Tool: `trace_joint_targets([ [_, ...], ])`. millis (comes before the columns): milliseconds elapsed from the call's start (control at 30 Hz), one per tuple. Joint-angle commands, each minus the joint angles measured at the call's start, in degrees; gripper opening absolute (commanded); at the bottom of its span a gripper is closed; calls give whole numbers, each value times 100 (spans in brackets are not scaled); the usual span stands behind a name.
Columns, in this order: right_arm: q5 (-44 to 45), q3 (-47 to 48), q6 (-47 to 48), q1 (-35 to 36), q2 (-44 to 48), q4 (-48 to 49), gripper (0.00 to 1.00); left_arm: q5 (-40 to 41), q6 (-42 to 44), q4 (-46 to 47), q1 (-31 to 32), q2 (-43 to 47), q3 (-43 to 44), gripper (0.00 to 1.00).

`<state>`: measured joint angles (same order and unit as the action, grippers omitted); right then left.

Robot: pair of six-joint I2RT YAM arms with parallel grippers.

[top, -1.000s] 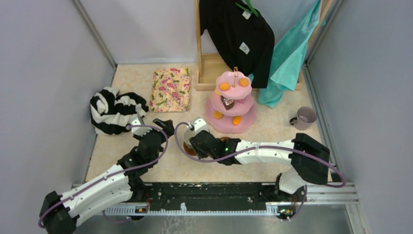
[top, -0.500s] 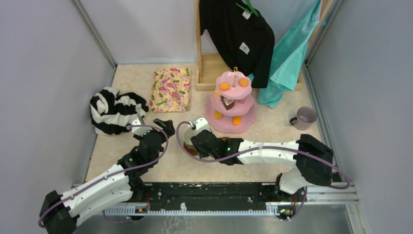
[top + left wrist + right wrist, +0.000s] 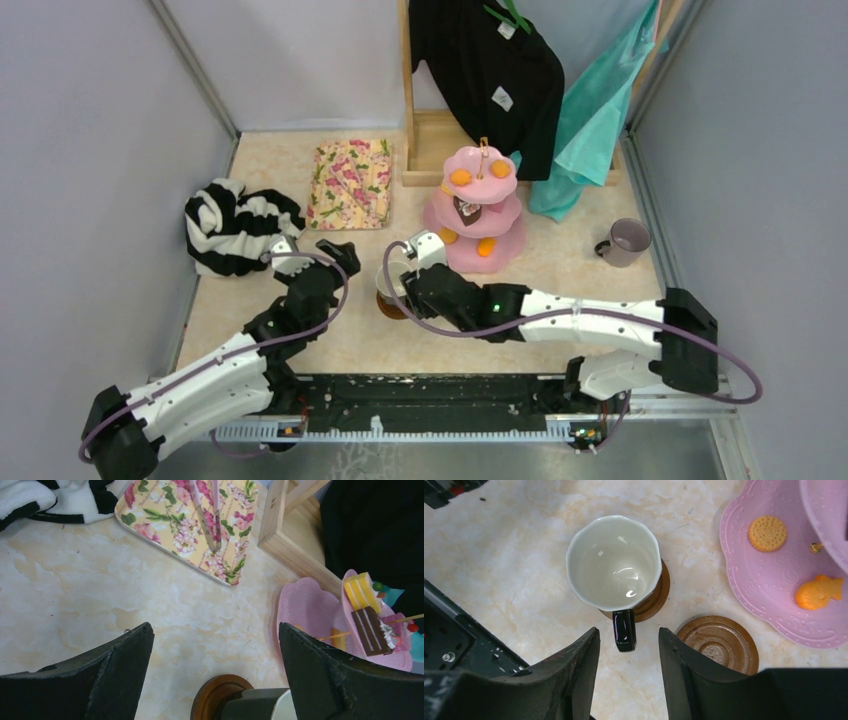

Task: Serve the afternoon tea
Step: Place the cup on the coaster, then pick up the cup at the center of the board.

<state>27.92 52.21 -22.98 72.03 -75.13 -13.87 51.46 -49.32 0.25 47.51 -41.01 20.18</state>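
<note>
A cream mug (image 3: 614, 560) with a black handle (image 3: 624, 630) stands on a round brown saucer (image 3: 659, 594). My right gripper (image 3: 629, 630) is open, its fingertips either side of the handle's end without touching it. A second brown saucer (image 3: 717, 642) lies bare beside the pink three-tier cake stand (image 3: 470, 215), which carries orange, yellow and brown pastries. The lilac mug (image 3: 626, 241) sits far right. My left gripper (image 3: 216, 627) hangs wide open and holds nothing, left of the mug's saucer (image 3: 220, 692).
A floral-print tray (image 3: 350, 183) lies at the back centre and a black-and-white striped garment (image 3: 235, 225) at the left wall. A wooden rack (image 3: 430, 140) with black and teal clothes stands behind the cake stand.
My right arm has risen and its gripper has drawn back a little from the cream mug, which stays on its saucer. The left arm has barely moved.
</note>
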Motion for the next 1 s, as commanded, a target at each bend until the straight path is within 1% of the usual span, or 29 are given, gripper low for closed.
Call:
trace_joint_targets([
  [0,451,19,-273,87,816,-250,48,163,154,345,37,-117,254,99],
  [133,936,-114,-686,92,1508,-798,49,168,201,653,26,-155,83,99],
  [267,1772,-206,-1351,92,2188,-1533,50,231,486,1103,28,-218,-53,99],
  [333,2353,-247,-1910,92,2432,-2092,49,170,596,1214,28,-244,-50,99],
  [367,2648,-254,-2236,84,2528,-2542,49,146,639,1267,26,-258,-56,99],
  [433,3262,-243,-2910,10,2566,-3209,48,74,765,1420,30,-278,-83,99],
  [500,3546,-205,-3721,-191,2517,-3846,47,-3,820,1502,26,-317,-88,99],
  [533,3553,-210,-3960,-350,2497,-3995,47,-36,838,1512,26,-338,-83,99],
  [633,3351,-221,-3968,-948,2430,-3993,46,-108,928,1571,30,-425,-68,99],
  [733,3236,-185,-4034,-1517,2196,-4038,37,-114,1025,1563,29,-515,-37,99],
  [767,3316,-192,-4195,-1611,2119,-4097,33,-94,1018,1528,26,-535,-14,99],
  [867,3589,-209,-4763,-1656,1935,-4301,33,-89,966,1465,30,-563,1,99],
  [967,3846,-286,-5738,-1866,1919,-4668,33,-153,960,1578,31,-548,-55,99],
])
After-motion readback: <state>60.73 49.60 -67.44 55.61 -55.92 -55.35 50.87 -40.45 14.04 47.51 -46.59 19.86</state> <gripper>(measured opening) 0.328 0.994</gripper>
